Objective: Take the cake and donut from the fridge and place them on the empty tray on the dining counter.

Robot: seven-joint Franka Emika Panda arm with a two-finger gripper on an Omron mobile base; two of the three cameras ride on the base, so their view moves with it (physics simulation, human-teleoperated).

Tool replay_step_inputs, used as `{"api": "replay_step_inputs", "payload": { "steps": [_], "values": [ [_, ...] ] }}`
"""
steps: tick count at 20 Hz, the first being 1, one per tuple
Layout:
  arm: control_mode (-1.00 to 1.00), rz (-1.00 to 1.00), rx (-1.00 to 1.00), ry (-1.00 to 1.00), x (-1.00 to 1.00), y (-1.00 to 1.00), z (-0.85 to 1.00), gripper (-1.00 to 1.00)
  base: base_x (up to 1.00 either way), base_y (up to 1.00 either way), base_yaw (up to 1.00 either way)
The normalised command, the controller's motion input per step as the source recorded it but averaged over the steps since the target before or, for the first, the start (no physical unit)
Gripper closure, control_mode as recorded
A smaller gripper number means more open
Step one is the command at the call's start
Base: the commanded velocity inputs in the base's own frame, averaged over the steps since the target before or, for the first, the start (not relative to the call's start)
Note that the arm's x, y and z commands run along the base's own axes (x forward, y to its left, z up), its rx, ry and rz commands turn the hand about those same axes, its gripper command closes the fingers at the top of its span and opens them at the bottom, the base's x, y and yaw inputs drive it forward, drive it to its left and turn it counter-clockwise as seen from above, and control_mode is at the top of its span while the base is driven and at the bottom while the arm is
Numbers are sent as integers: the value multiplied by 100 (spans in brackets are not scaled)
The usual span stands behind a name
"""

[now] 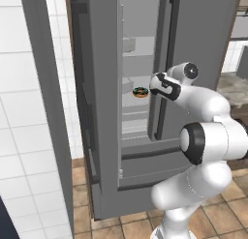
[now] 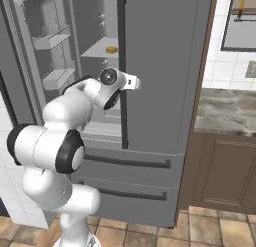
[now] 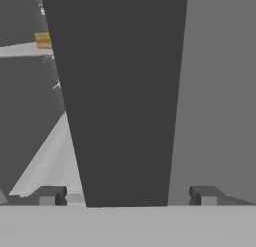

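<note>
The fridge [image 1: 203, 49] has its left door swung open and its right door [image 2: 160, 66] shut. On a middle shelf inside lies the donut [image 1: 141, 92], dark-glazed with specks. The yellow-orange cake [image 2: 111, 50] rests on a higher shelf and shows again as the cake [image 3: 43, 40] at the upper left of the hand view. My gripper [image 3: 127, 196] is open, one fingertip [image 3: 50, 195] on each side of the right door's dark vertical handle [image 3: 120, 91], which stands between them. In the left base view the hand [image 1: 163, 86] sits at that handle [image 1: 172, 35], level with the donut. The tray is out of view.
The open left door [image 1: 97, 88] juts out toward me, its bins [image 2: 55, 41] facing inward. Right of the fridge stands a grey marbled counter [image 2: 225, 111] on brown cabinets. A white tiled wall [image 1: 24, 112] closes the left side. The floor is brown tile [image 2: 210, 226].
</note>
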Motion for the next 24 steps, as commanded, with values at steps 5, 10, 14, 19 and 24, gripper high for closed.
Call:
{"api": "replay_step_inputs", "payload": {
  "steps": [5, 10, 14, 19, 24],
  "values": [
    [-100, 0, 0, 0, -28, -12, 0, 100, 0, 0, 0],
    [-100, 0, 0, 0, -100, -58, 0, 100, 0, 0, 0],
    [-100, 0, 0, 0, -100, -70, 1, 100, 0, 0, 0],
    [-100, 0, 0, 9, -93, -64, 7, 100, 0, 0, 0],
    [-100, 0, 0, 19, -84, -61, 11, 100, 0, 0, 0]
  ]
}}
